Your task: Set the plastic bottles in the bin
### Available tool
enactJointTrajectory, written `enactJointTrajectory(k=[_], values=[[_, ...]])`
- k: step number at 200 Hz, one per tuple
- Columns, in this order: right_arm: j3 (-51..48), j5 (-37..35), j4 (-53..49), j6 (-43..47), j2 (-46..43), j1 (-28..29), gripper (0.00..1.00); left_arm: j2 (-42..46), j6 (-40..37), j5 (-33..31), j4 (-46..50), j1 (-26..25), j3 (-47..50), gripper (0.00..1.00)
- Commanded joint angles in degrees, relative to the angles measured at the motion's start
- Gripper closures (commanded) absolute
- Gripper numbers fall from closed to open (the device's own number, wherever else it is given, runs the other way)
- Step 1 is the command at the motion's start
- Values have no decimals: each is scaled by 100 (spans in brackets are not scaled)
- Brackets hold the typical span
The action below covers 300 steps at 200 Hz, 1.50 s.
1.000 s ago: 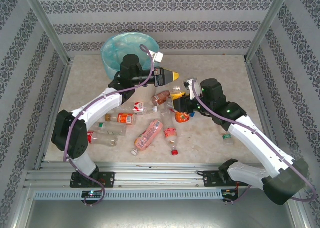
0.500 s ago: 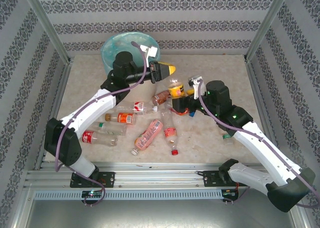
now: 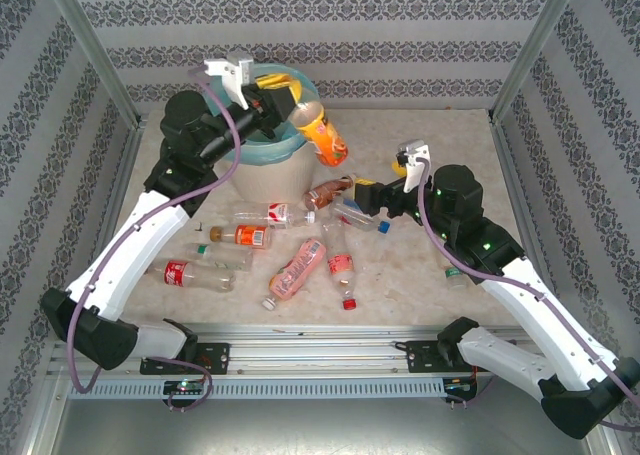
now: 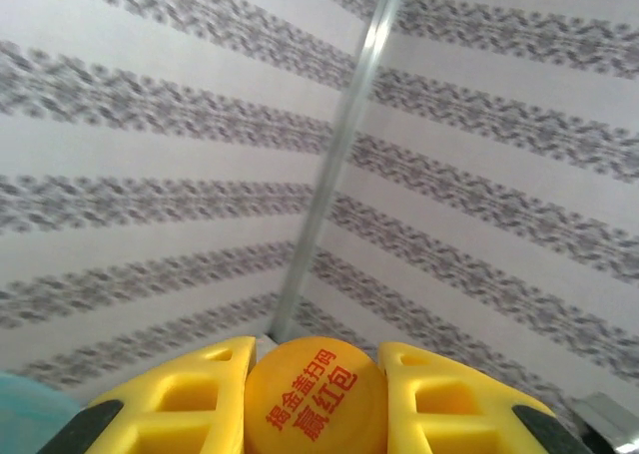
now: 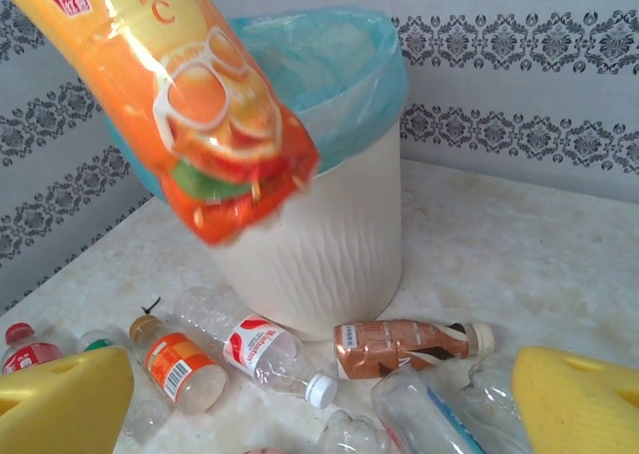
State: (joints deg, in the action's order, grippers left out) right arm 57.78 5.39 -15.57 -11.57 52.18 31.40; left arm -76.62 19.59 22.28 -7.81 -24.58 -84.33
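My left hand point(image 3: 283, 97) grips the orange bottle point(image 3: 322, 135) by its cap at the bin point(image 3: 262, 173) rim, upper centre. My right hand point(image 3: 362, 197) gapes open over bottles point(image 3: 297, 268) scattered on the marbled table point(image 3: 440, 145), with striped walls point(image 3: 320, 55) around.

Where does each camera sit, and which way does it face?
Top: above, behind the bases, looking down on the table; both arms show.
Left wrist: aimed up at the wall corner; left tool clamps the orange bottle by its cap.
Right wrist: low, facing the bin; open right tool at the bottom corners.
Top and right wrist share the bin and orange bottle.
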Motion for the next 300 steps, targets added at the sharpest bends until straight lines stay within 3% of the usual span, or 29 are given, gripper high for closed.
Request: enactJointTrajectory(k=[1, 69, 92, 172, 300], values=[[-91, -119, 183, 49, 17, 77, 4, 164, -615, -731, 405, 263, -351, 100], [-216, 4, 434, 93, 169, 95, 5, -232, -742, -1170, 769, 1500, -959, 100], [-13, 135, 449, 115, 376, 99, 6, -559, -863, -971, 764, 1703, -1066, 100], [0, 59, 988, 56, 941, 362, 8, -1829, -1283, -714, 989, 1774, -1598, 100], [-354, 286, 1036, -18, 940, 446, 8, -2090, -1493, -489, 1168, 1592, -1354, 100]])
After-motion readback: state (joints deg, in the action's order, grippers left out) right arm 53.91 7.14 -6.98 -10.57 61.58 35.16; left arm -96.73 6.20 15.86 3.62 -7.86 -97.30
